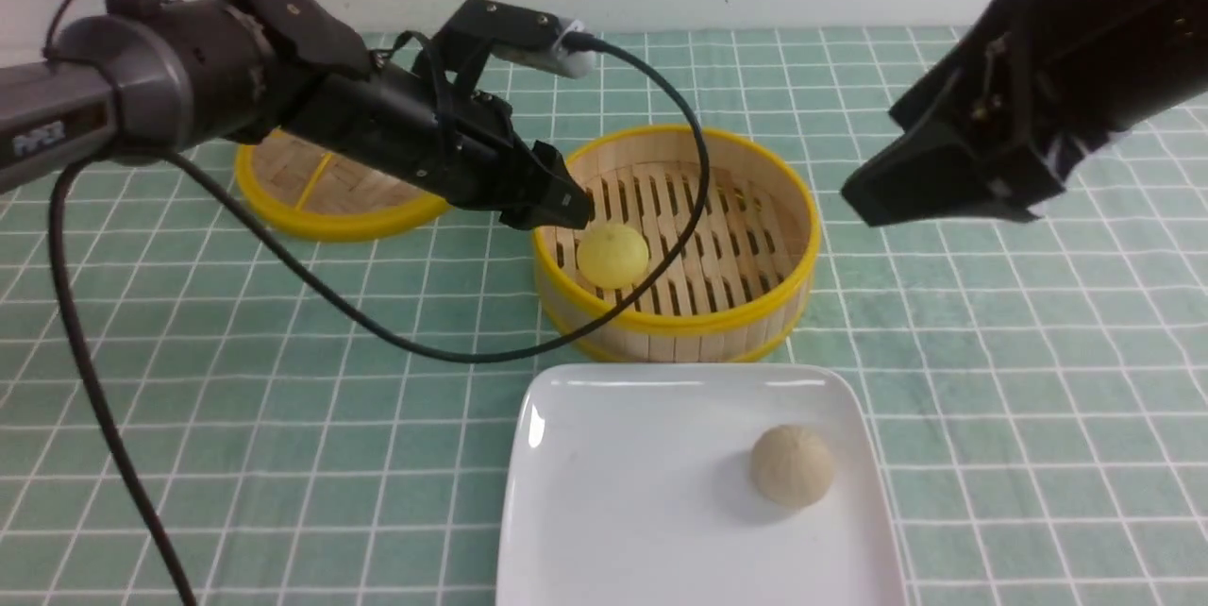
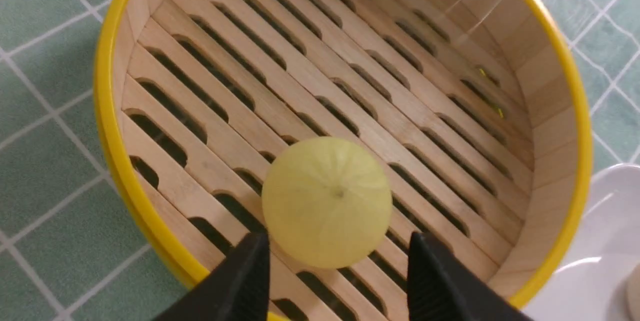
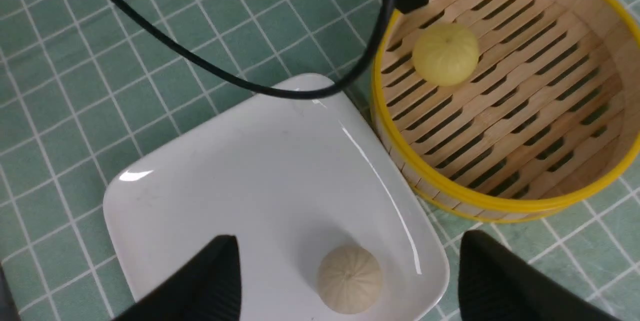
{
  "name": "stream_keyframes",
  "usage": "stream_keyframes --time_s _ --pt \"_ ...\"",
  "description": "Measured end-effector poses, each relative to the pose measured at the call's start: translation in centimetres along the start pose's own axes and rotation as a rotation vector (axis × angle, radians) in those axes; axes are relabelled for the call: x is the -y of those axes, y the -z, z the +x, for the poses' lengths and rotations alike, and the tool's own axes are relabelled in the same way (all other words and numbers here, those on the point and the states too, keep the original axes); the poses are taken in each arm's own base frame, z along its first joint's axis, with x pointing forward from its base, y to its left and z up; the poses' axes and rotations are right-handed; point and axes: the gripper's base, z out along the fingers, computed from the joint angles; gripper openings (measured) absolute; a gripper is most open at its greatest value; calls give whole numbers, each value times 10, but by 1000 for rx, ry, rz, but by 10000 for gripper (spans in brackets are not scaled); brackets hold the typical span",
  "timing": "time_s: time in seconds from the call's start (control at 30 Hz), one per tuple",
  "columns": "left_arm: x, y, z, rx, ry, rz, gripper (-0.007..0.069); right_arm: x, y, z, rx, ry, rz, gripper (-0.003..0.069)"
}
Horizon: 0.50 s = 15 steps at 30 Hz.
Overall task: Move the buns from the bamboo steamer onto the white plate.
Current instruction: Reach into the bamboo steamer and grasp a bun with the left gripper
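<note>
Roughly half the job looks done. Nearest, at the near edge of the desk (image 1: 1038,398), lies the white plate (image 1: 604,493), and the off-white bun (image 1: 792,465) rests on its right half, free of any grip. So one of the two buns has reached its place.

Just behind the plate, toward the middle of the desk, stands the bamboo steamer (image 1: 679,323); the two are very close, and whether they touch I cannot tell. The pale yellow bun (image 1: 613,255) sits on the slatted floor, close to the left part of the wall. This is the piece left to move.

The left claw (image 1: 566,200) hangs over the steamer's left rim, pointing down at that bun. In the left wrist view its two fingers stand apart, one on each side of the bun's near part, with a little gap showing, so it is open and grips nothing. I judge it is set for a pick: it needs to sink a bit, close, lift over the wall and carry the bun to the plate's bare left half.

The right claw (image 1: 882,167) hovers high above the right side of the desk, spread wide and empty.

Farthest back, toward the far left, the lid (image 1: 330,195) lies flat behind the left arm.
</note>
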Motion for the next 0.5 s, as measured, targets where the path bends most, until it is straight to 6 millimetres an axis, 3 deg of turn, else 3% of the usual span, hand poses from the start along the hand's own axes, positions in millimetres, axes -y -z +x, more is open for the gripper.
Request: stream_keyframes --time_s 0.1,0.33,0.5 --pt "3 -16 -1 -16 -43 22 394 -4 9 -1 20 10 10 558" --pt "33 -34 -13 12 -175 31 394 -5 10 0 11 8 4 558" --pt "32 -39 -14 11 -223 -14 394 -6 10 2 -5 2 -8 558"
